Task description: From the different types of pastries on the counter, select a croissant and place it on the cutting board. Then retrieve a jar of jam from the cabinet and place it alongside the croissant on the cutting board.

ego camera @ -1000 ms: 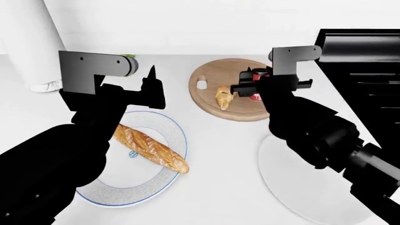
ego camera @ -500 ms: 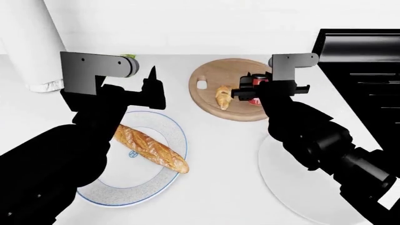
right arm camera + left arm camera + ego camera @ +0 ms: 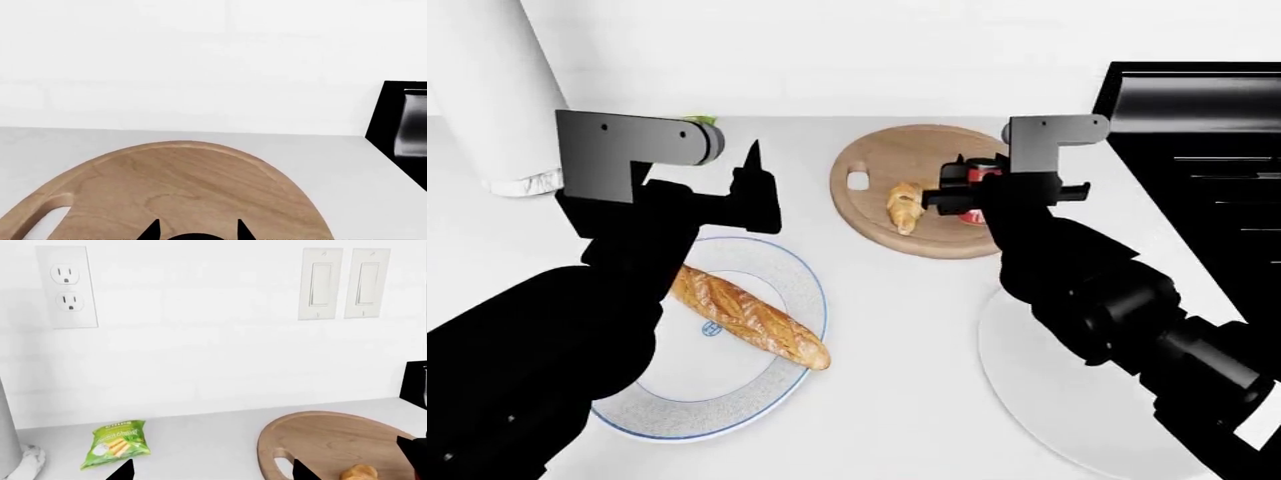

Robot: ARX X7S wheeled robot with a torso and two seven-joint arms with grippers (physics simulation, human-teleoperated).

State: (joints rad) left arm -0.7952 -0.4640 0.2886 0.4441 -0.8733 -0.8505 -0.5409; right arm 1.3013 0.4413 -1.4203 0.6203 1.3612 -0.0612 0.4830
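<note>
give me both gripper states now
left gripper: empty, open
right gripper: around the jar of jam over the cutting board

Lighting bright, even and diffuse in all three views; no distinct source direction can be made out. White surface [image 3: 894, 300] and back wall [image 3: 200, 340] near overexposed, their boundary faint. Shadows soft and weak: slight grey under the baguette [image 3: 747, 318] and beside the cutting board [image 3: 908, 165]. Arms render flat black, with no surface detail. No motion blur, no glare spots. Edges appear undistorted. Render sharp throughout; wood grain crisp in the right wrist view.
</note>
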